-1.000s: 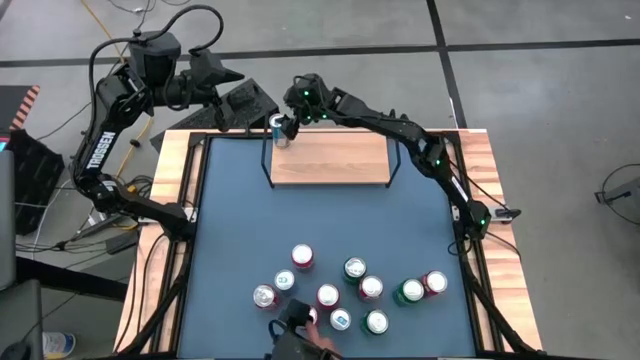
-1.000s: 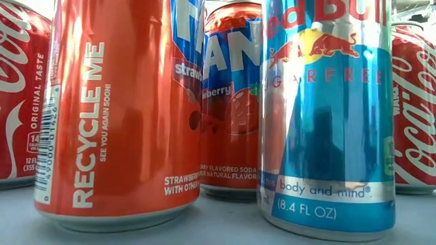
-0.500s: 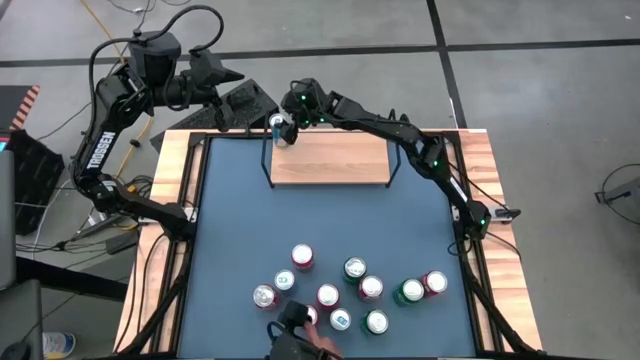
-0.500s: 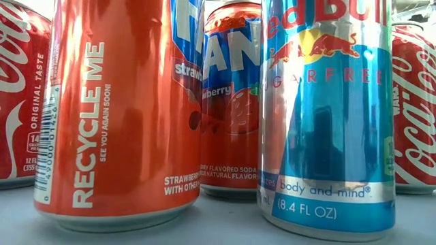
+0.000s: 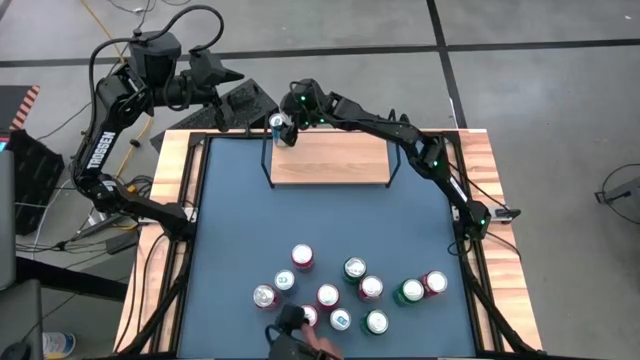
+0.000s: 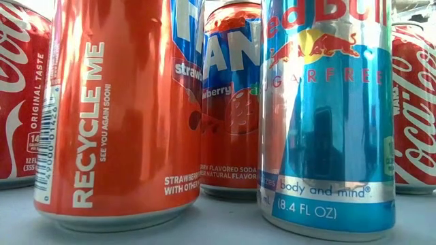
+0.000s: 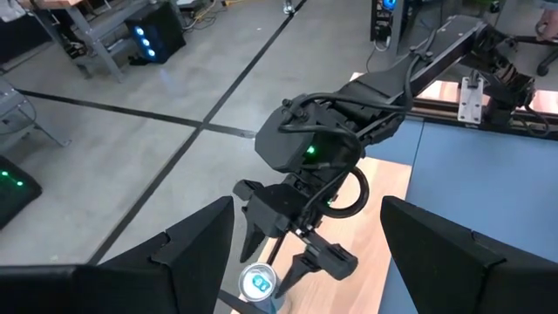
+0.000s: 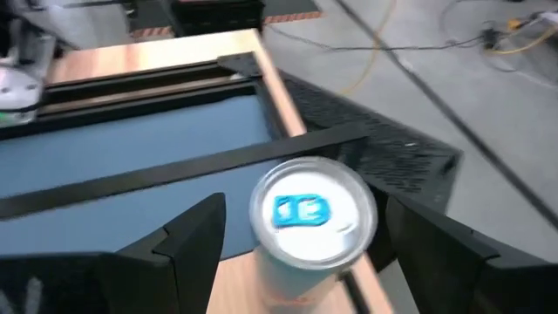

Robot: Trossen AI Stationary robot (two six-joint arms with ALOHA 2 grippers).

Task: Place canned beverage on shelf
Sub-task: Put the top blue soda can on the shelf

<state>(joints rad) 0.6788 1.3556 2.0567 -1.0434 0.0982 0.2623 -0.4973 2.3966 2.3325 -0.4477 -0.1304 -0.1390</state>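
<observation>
Low view filled by cans [image 6: 122, 116] cropped at top, shelf hidden behind them, can [image 8: 312, 218] base cut off

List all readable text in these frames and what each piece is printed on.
"RECYCLE ME", "SEE YOU AGAIN SOON!": orange Fanta can
"strawberry", "FLAVORED SODA": rear Fanta can
"body and mind", "(8.4 FL OZ)": Red Bull can
"ORIGINAL TASTE": Coca-Cola can
"TROSSEN": left arm
Barcode digits: too small.

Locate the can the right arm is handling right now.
High view: the can stands on the shelf at its far-left corner, with the right gripper around it, jaws open.
</observation>
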